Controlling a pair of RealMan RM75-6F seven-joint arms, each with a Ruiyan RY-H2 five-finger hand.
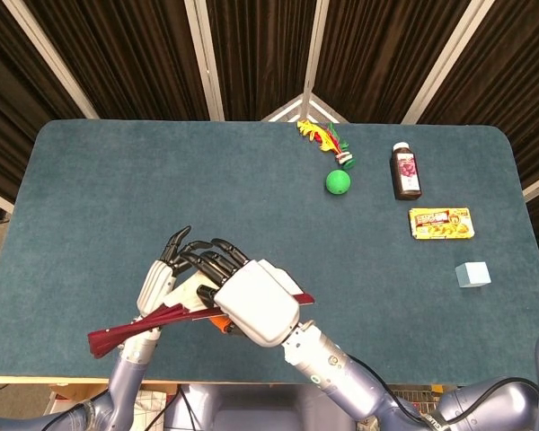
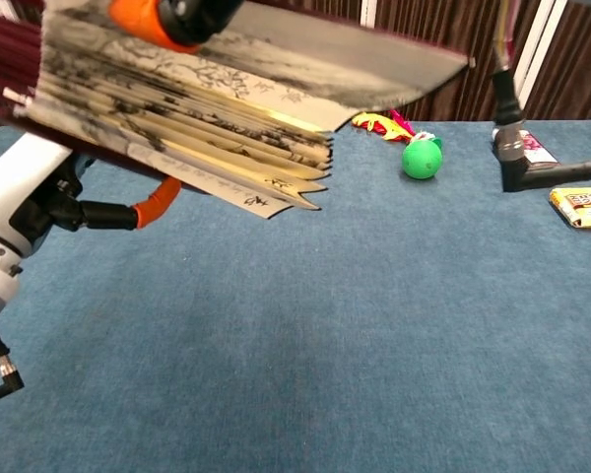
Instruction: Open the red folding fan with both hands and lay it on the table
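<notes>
Red folding fan with dark red slats and ink-painted paper leaf (image 1: pixel 135 329) is up off the blue felt-covered table (image 1: pixel 251 189), near the front-left edge, partly spread: chest view shows pleats fanned out but still stacked close (image 2: pixel 207 108). Both hands have hold of it. Right hand (image 1: pixel 251 301), white shell with black fingers, sits on top, fingers curled around the fan's upper part; an orange fingertip (image 2: pixel 143 15) presses the top face of the leaf in chest view. Left hand (image 1: pixel 166 278) is beside and partly under the right, fingers up against the fan; exact grip is hidden by the right hand. Its orange-tipped finger (image 2: pixel 158 202) shows below the pleats. Slat ends stick out toward the lower left in head view. Well apart, at the far right of the table: green ball (image 1: pixel 338 182), red-and-yellow feathered toy (image 1: pixel 323 139), dark brown bottle (image 1: pixel 406 171), yellow flat box (image 1: pixel 442 223), pale blue cube (image 1: pixel 472 275).
</notes>
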